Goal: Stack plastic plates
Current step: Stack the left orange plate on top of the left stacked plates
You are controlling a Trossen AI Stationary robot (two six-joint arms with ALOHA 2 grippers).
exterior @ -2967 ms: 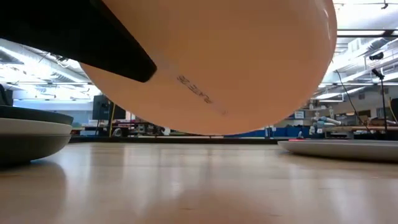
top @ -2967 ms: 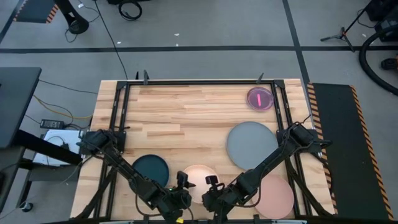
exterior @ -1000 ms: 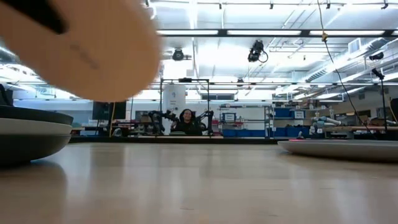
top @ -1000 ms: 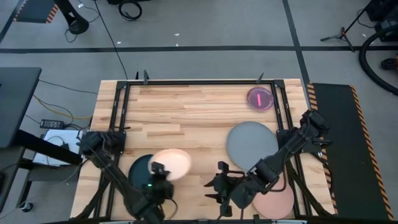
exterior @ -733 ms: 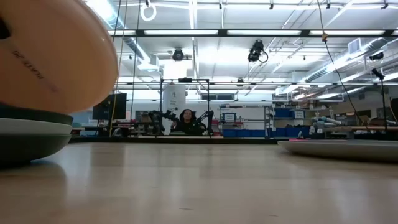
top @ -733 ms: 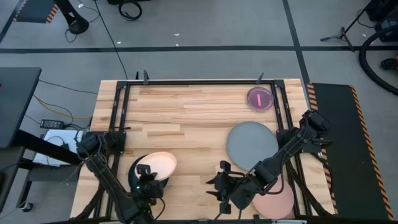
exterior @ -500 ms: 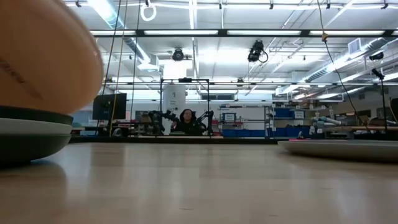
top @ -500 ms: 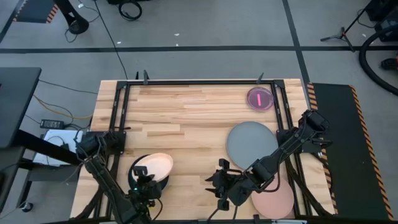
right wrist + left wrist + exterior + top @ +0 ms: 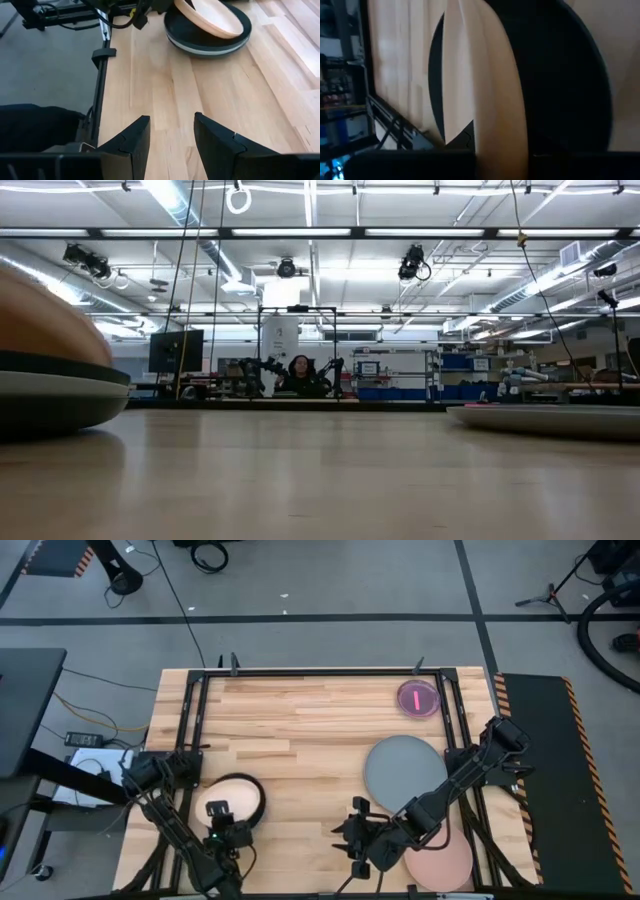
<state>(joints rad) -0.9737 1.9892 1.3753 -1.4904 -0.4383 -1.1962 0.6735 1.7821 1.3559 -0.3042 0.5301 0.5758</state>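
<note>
Table (image 9: 310,730): pale planked wood, smooth, faint sheen
Cream plate (image 9: 210,17): smooth matt plastic
Grey plate (image 9: 403,772): matt plastic
Frame (image 9: 195,705): black metal

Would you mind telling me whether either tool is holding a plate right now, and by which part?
The left tool holds the cream plate by its rim, tilted over the dark plate. The right tool is open and holds nothing.

My cream plate (image 9: 222,802) tilts over the dark teal plate (image 9: 252,798), which sits on a pale one (stacked, near my left side). The large grey plate (image 9: 403,771), pink plate (image 9: 445,865) and small red-pink plate (image 9: 417,698) lie flat, apart.
</note>
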